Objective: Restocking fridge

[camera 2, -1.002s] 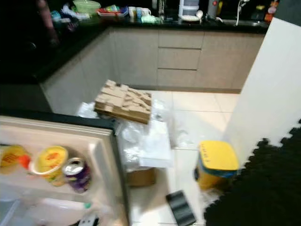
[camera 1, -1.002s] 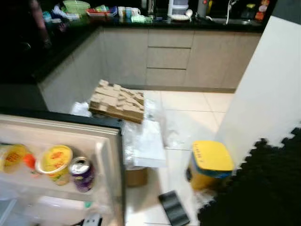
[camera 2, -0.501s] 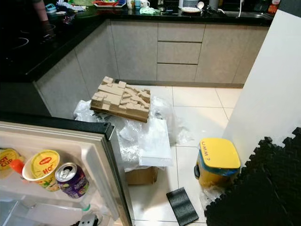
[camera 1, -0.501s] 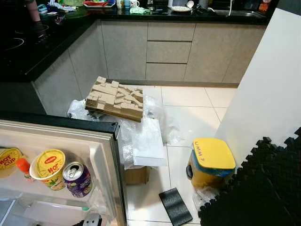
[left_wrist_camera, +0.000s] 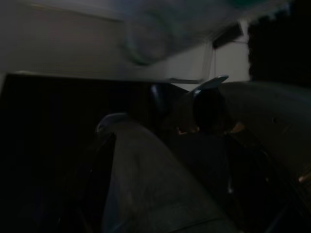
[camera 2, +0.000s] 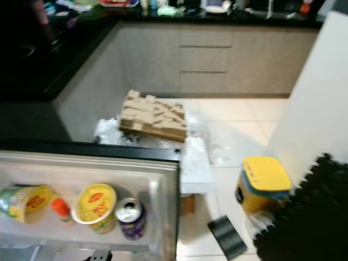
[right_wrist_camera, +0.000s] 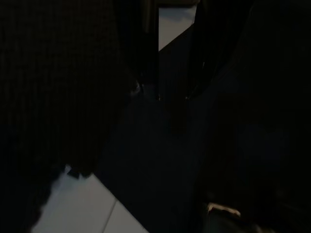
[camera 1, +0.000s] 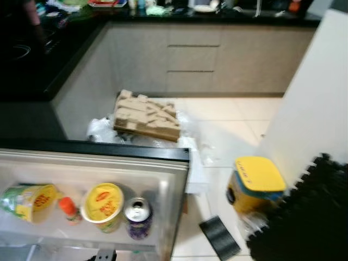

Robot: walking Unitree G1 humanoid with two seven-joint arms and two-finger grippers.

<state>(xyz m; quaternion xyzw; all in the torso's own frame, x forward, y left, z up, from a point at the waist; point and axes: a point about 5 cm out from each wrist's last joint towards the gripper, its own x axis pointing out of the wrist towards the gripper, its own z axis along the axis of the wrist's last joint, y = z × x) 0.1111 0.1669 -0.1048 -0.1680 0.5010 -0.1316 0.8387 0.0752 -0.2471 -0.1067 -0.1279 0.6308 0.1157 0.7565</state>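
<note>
While the head views are somewhat blurred, the open fridge door [camera 1: 163, 163] fills the lower left of the frame, its inner shelf [camera 1: 81, 231] holding a row of things. From left to right stand a tilted green and yellow cup [camera 1: 30, 201], a small bottle with an orange cap [camera 1: 68, 211], a yellow-lidded noodle cup [camera 1: 103, 206] and a purple can [camera 1: 138, 218], each close beside the next.

Beyond the door, in the middle of the frame, a slab of brown moulded cardboard [camera 1: 145, 116] lies on crumpled clear plastic [camera 1: 103, 130] on the pale tiled floor [camera 1: 228, 117]. At lower right stands a yellow-lidded bin [camera 1: 255, 182], with a dark flat mat piece [camera 1: 219, 244] on the floor just beside it and black foam tiles [camera 1: 310, 217] filling the corner. A black bench [camera 1: 38, 60] with clutter runs along the top and upper left, above grey cabinets [camera 1: 196, 57].

Both wrist views are very dark; I cannot tell whether the left end effector or the right end effector is open or closed, nor whether either has hold of anything.
</note>
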